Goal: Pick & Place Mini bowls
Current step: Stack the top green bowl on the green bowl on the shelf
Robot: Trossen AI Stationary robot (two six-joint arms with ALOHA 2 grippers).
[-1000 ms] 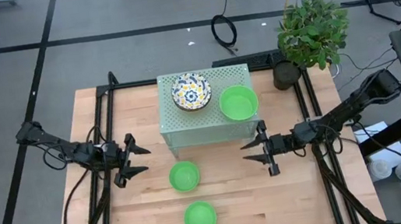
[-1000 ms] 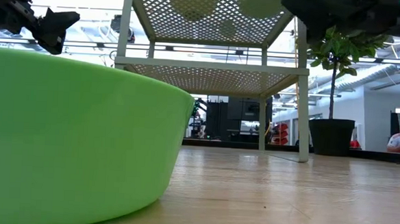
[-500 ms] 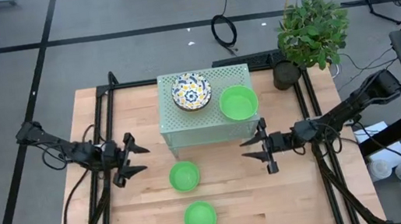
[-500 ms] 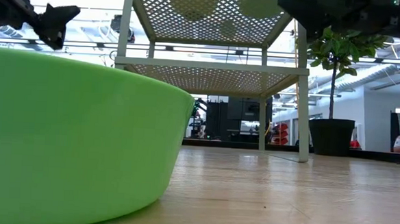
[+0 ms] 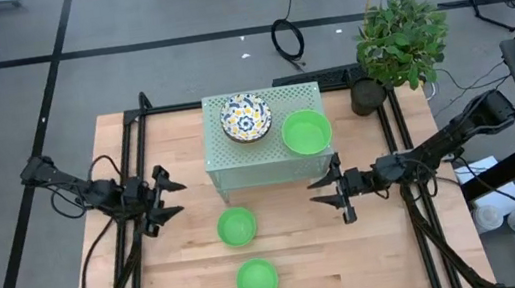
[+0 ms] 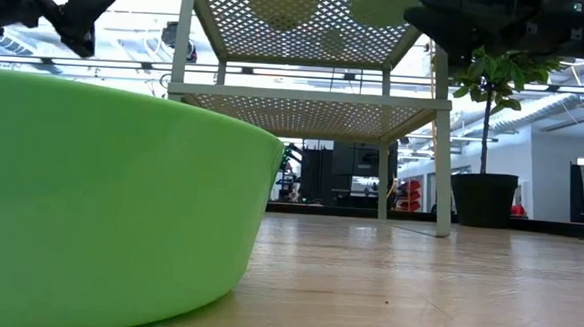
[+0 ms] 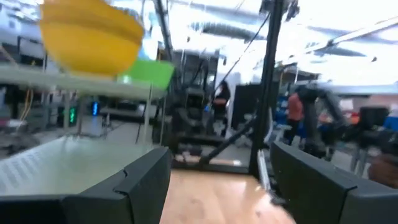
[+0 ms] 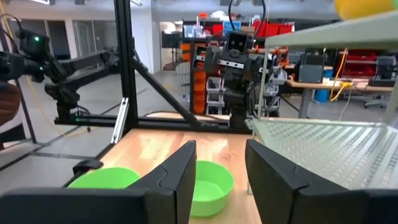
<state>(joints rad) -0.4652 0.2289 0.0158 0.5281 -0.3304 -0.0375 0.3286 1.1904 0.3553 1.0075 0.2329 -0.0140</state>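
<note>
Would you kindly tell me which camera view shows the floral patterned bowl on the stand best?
The high view: it looks straight down into the floral bowl on the stand, showing the pattern. The low view shows only its shadow through the perforated top, the left wrist view its yellow underside, the right wrist view a yellow sliver.

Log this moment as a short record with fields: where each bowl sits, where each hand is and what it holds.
stand: pale green stand at the table's far middle
on stand: patterned bowl and green bowl, side by side
on table: near green bowl and middle green bowl, in front of the stand
left hand: open, empty, left of the stand
right hand: open, empty, at the stand's front right corner
bowls in view: four
</note>
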